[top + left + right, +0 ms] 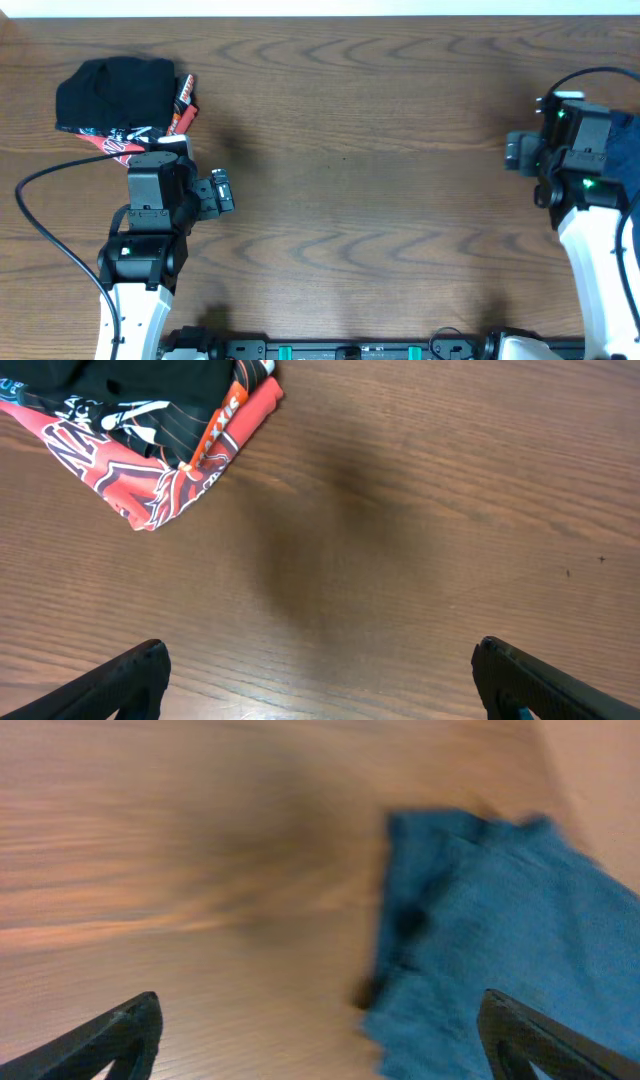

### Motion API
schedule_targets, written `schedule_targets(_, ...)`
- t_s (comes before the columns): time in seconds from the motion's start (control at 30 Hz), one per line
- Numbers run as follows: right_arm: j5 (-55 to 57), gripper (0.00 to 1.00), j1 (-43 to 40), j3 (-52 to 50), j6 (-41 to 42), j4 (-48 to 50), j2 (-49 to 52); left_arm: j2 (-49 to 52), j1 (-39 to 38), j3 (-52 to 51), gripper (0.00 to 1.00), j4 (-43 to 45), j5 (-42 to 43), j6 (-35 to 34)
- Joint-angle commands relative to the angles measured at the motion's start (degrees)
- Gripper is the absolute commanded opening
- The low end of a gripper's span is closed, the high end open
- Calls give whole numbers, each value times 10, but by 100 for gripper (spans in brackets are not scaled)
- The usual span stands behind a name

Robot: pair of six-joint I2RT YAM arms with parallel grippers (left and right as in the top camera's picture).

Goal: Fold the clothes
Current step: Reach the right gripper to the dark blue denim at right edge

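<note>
1. Left wrist view: the left claw [320,678] gapes wide and grasps nothing, over bare counter [420,510]. The folded black-and-red pile [150,450] lies near, in the upper left of the frame.
2. Right wrist view: the right claw [320,1030] is likewise released and empty. The blue garment [490,930] lies rumpled at the right of the frame, apart from both fingers.
3. Risk: the garment is bunched, so a pinch may catch only 1 layer and lift it twisted.
4. Risk: the overhead view does not show the garment, so it probably sits by the counter's right edge, where a clumsy drag could pull it off.
5. Risk: a sweep by the left claw could snag the pile and undo it.
</note>
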Motion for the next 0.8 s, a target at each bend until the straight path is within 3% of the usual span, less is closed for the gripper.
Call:
schedule_targets(0.0,128,93,-49,11,-7,8,42,0,3,13,98,-2,4,-13)
schedule_targets(0.1,128,92,-94,11,9,19,87,0,3,13,98,-2,4,-13)
schedule_targets(0.3,127,70,-152,11,15,40,170,0,3,13,98,-2,4,-13)
schedule_targets(0.57,127,64,-178,11,34,83,225,0,3,12,98,-3,4,-13)
schedule_targets(0.77,127,34,-187,11,36,98,233,0,3,12,98,-4,4,-13)
